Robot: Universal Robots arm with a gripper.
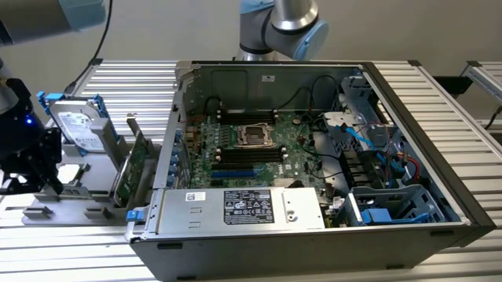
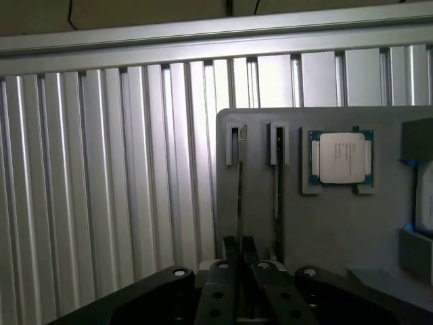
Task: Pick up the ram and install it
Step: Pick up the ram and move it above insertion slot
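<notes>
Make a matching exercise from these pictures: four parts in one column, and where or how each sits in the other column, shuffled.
Parts:
1. the ram
2. the processor
3. the hard drive
4. the power supply

Places:
A. inside the computer case
B. lying flat on the grey tray
C. edge-on, gripped by the gripper
D. standing upright in a carrier with blue clips

Pairs: 1-C, 2-B, 3-D, 4-A
</notes>
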